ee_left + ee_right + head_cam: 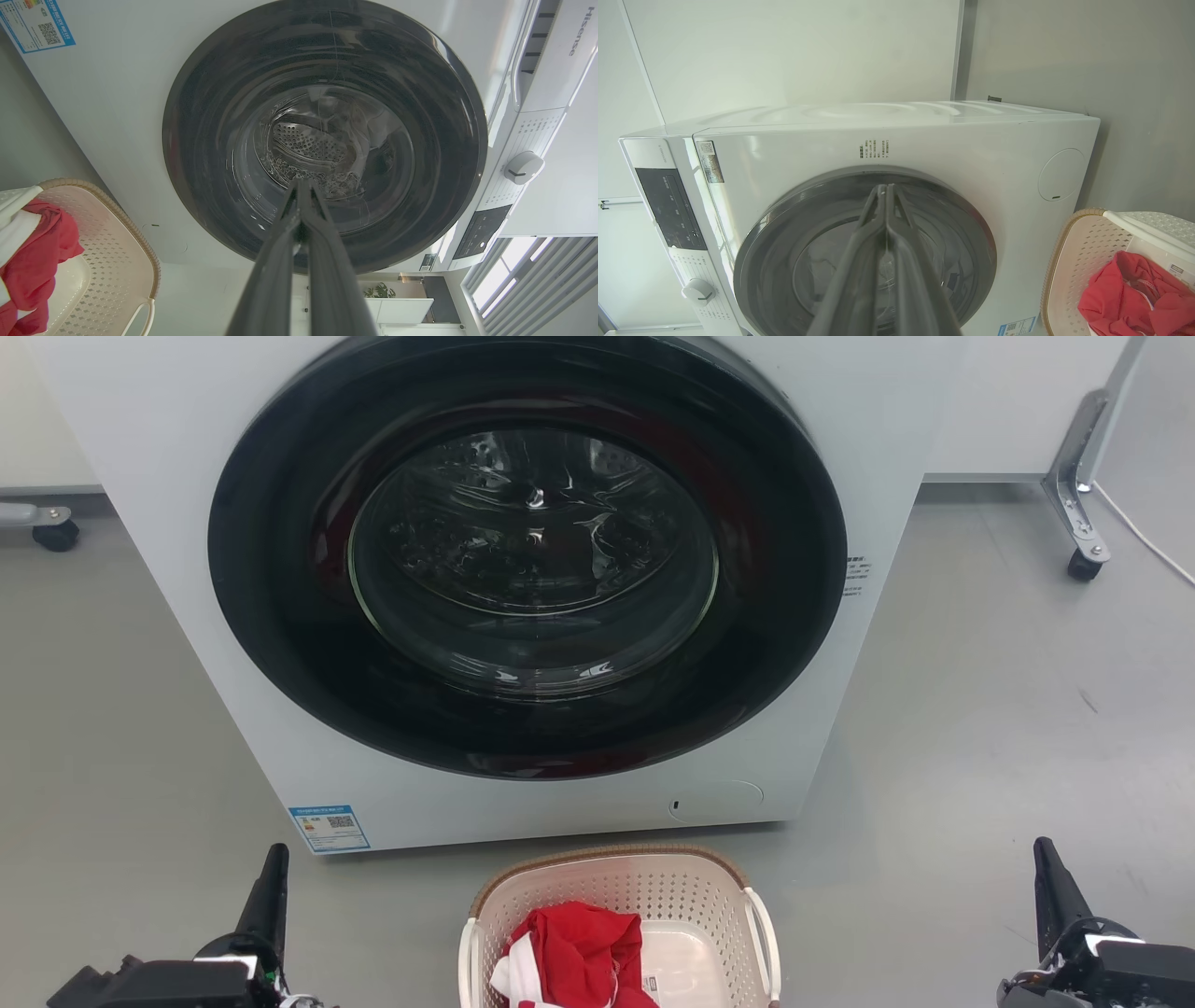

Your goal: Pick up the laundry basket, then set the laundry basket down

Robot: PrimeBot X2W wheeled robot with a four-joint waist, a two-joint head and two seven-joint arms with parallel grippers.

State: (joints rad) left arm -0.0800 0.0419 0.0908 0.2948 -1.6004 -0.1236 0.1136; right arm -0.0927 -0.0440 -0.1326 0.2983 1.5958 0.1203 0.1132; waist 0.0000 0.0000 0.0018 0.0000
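The laundry basket (653,887) stands on the floor at the bottom centre of the head view, cream-white and perforated with a brown rim and white side handles. A red and white garment (574,957) lies inside it. The basket also appears at the left edge (117,242) of the left wrist view and at the lower right (1083,252) of the right wrist view. My left gripper (274,868) is at the lower left, shut and empty, well left of the basket. Far to the basket's right, my right gripper (1046,863) is shut and holds nothing.
A white front-loading washing machine (187,644) with a dark round door (527,555), closed, stands right behind the basket. A caster leg (1078,537) stands at the far right and another caster (56,534) at the far left. Grey floor lies on both sides.
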